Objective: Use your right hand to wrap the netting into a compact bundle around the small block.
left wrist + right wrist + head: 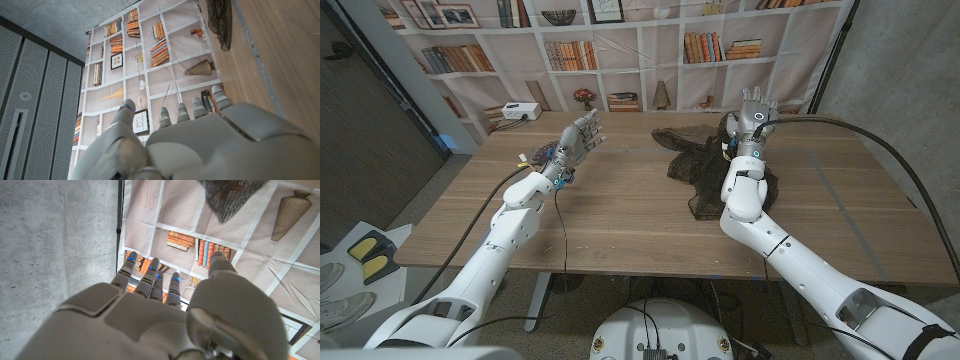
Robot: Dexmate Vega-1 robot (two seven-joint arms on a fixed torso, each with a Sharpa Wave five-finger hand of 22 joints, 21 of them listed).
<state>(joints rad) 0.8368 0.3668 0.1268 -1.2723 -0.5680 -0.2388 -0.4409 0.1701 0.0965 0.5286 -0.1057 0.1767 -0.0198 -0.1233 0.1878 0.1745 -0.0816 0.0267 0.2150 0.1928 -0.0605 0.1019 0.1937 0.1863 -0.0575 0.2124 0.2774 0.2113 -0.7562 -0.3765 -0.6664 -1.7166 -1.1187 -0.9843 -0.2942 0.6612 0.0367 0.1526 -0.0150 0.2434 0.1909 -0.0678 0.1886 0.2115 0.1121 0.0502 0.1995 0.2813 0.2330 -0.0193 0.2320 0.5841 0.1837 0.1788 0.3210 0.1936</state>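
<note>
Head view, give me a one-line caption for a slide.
Both hands, left and right, raised open above the table, dark netting spread beneath the right arm.

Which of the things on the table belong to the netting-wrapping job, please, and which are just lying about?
For the job:
- netting, dark, spread on the table
- right hand, raised over the netting, holding nothing
The small block cannot be made out.

Lying about:
- white box at the table's far edge
- left hand, fingers apart, idle
</note>
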